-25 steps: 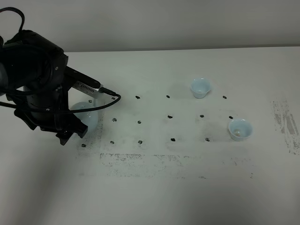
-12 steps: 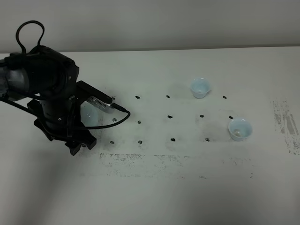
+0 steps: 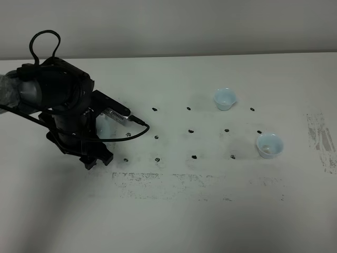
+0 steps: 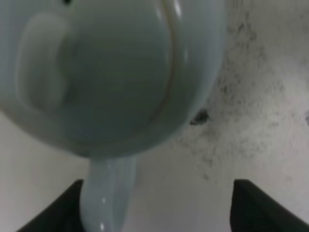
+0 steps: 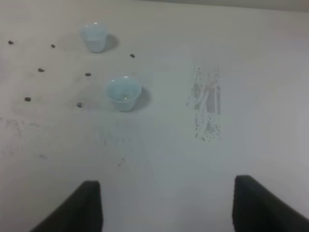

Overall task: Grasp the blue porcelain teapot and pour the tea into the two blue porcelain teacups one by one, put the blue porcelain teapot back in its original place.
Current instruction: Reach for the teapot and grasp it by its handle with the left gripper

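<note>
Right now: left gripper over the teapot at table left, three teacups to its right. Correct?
No. There are two teacups, not three; the exterior high view shows only that pair. The rest holds: the left gripper is over the teapot at table left.

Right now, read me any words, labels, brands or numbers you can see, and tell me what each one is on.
No readable text anywhere in these views.
On the blue porcelain teapot: none, plain glaze.
On the far teacup and the near teacup: none.
On the table: only black dots and grey scuffs, no writing.
On the left arm: any label is too small to read.
</note>
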Robot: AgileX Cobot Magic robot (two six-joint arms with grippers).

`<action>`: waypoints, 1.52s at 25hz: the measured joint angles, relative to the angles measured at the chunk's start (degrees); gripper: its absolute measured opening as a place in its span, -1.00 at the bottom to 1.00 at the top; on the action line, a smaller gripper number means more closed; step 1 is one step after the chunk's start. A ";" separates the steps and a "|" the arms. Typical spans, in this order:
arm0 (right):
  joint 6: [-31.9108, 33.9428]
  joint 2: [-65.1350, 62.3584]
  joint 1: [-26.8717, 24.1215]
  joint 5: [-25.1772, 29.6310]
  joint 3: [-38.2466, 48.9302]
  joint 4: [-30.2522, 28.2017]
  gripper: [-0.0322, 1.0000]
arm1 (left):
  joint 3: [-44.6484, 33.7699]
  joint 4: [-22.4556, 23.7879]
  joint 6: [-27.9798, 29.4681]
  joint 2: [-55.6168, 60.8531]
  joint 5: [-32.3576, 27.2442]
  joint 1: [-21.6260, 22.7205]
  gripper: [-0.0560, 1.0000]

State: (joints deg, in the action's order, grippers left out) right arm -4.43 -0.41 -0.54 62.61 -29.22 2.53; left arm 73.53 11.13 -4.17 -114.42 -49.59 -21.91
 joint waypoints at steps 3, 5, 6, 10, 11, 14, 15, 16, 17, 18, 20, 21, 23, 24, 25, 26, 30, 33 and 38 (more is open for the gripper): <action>0.00 0.00 0.00 0.00 0.00 0.00 0.21 | 0.00 0.69 0.00 0.00 0.77 0.00 0.19; 0.00 0.00 0.00 0.00 0.00 0.00 0.21 | 0.00 0.73 0.00 0.00 1.61 0.17 0.19; 0.00 0.00 0.00 0.00 0.00 0.00 0.21 | 0.00 0.79 0.00 0.00 2.04 0.39 0.19; 0.00 0.00 0.00 0.00 0.00 0.00 0.21 | 0.00 0.97 0.00 -0.05 3.18 0.59 0.19; 0.00 0.00 0.00 0.00 0.00 0.00 0.21 | 0.00 0.97 0.00 -0.05 3.45 0.59 0.19; 0.00 0.00 0.00 0.00 0.00 0.00 0.21 | 0.00 0.97 0.00 -0.05 4.78 0.59 0.19; 0.00 0.00 0.00 0.00 0.00 0.00 0.21 | 0.00 0.97 0.00 -0.05 5.19 0.59 0.19; 0.00 0.00 0.00 0.00 0.00 0.00 0.21 | 0.00 0.92 0.00 -0.05 5.52 0.59 0.19; 0.00 0.00 0.00 0.00 0.00 0.00 0.21 | 0.00 0.92 0.00 -0.05 5.93 0.59 0.19; 0.00 0.00 0.00 0.00 0.00 0.00 0.21 | 0.00 0.92 0.00 -0.05 6.05 0.59 0.19; 0.00 0.00 0.00 0.00 0.00 0.00 0.21 | 0.00 0.86 0.16 -0.05 6.11 0.76 0.19; 0.00 0.00 0.00 0.00 0.00 0.00 0.21 | 0.00 0.87 0.75 -0.05 6.11 0.98 0.19; 0.00 0.00 0.00 0.00 0.00 0.00 0.21 | 0.00 0.94 2.30 -0.05 6.11 1.44 0.19; 0.00 0.00 0.00 0.00 0.00 0.00 0.21 | 0.00 0.94 2.79 -0.05 6.11 1.58 0.19; 0.00 0.00 0.00 0.00 0.00 0.00 0.21 | 0.00 0.99 3.04 -0.05 6.11 1.69 0.19; 0.00 0.00 0.00 0.00 0.00 0.00 0.21 | 0.00 1.12 3.15 -0.05 6.11 1.69 0.19; 0.00 0.00 0.00 0.00 0.00 0.00 0.21 | 0.00 0.97 3.35 -0.05 6.56 1.75 0.19; 0.00 0.00 0.00 0.00 0.00 0.00 0.21 | 0.00 0.89 3.29 -0.05 6.96 2.09 0.18; 0.00 0.00 0.00 0.00 0.00 0.00 0.21 | 0.00 0.69 3.29 -0.05 7.25 2.22 0.18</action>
State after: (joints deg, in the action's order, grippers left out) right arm -4.43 -0.41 -0.54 62.61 -29.22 2.53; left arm 73.53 11.81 -0.88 -114.46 -42.34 -19.69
